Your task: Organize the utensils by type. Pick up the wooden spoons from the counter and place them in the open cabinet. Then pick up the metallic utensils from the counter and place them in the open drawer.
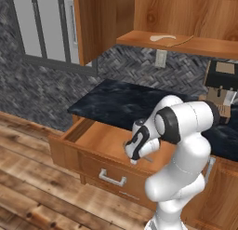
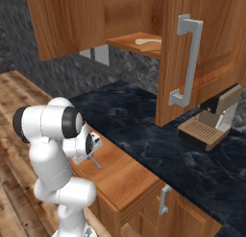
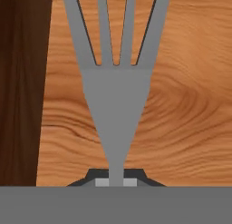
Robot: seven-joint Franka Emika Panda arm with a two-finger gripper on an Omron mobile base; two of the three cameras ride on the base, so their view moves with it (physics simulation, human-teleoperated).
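My gripper [image 3: 116, 180] is shut on the thin neck of a grey metal fork [image 3: 115, 96], whose tines point away over the wooden bottom of the open drawer [image 3: 181, 119]. From the base views, the gripper [image 1: 135, 158] hangs low inside the drawer [image 1: 100, 140], with the fork [image 2: 95, 162] sticking out below the hand [image 2: 88, 153]. On the open cabinet's shelf [image 1: 139, 39] lie the pale wooden spoon [image 1: 162, 37] and the thin darker one [image 1: 184, 41]. The pale spoon [image 2: 147, 41] also shows from the right. The black counter [image 1: 121, 103] stretches behind the drawer.
The cabinet door [image 2: 211, 49] with its silver bar handle [image 2: 187, 58] stands open over the counter [image 2: 158, 140]. A coffee machine [image 2: 211, 123] sits on the counter at the right. A dark drawer wall [image 3: 20, 91] runs left of the fork. The drawer front carries a squared handle [image 1: 112, 179].
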